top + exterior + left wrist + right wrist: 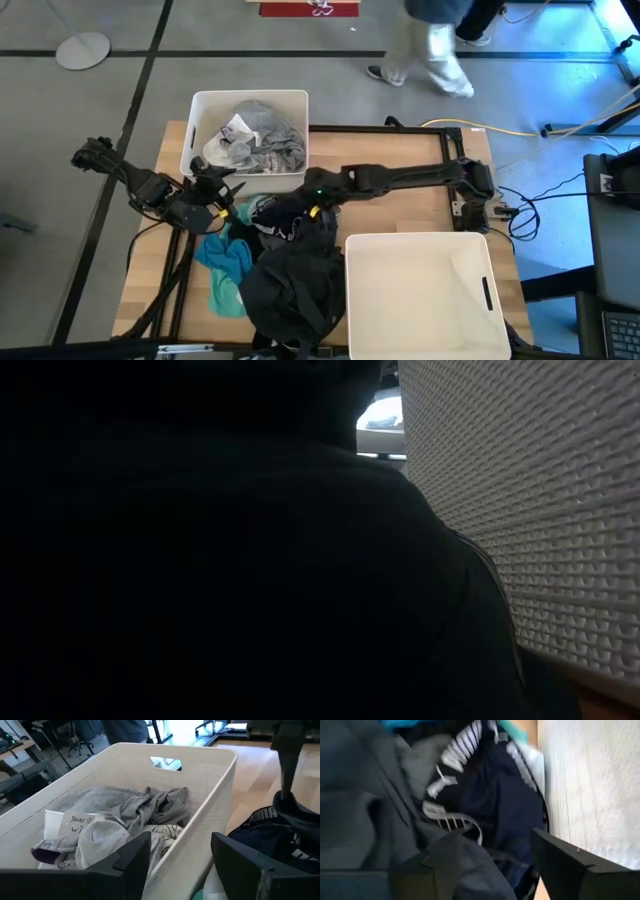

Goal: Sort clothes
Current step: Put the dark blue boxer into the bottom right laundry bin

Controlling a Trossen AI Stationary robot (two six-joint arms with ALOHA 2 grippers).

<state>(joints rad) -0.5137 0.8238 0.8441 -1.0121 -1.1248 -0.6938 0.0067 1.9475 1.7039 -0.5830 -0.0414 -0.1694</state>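
- Two white bins stood on the wooden table (pixel 470 140): a smaller bin (pixel 250 100) at the far left side and a larger bin (pixel 420 300) at the near right corner
- Smaller bin held grey and white garments (pixel 255 140), with a white tag bearing handwriting (pixel 75 822) lying on top; larger bin showed a bare floor
- Remaining clothes lay heaped on the table between the bins: a black garment (pixel 295 285) just beside the larger bin's left wall, a dark piece with white print (pixel 280 222) behind it, and a teal piece (pixel 225 265) to the left
- Left gripper (pixel 222 192) sat beside the smaller bin's near left corner, fingers (pixel 127 862) partly open and holding nothing
- Right gripper (pixel 312 208) reached across to the pile and hung over the dark printed piece; fingers (pixel 570 865) stood apart, with the cloth lying below them
- Low view was almost wholly blocked by dark fabric (pixel 220 580), the larger bin's textured wall (pixel 530 500) filling the rest
- Two people's legs (pixel 425 50) were on the floor beyond the table
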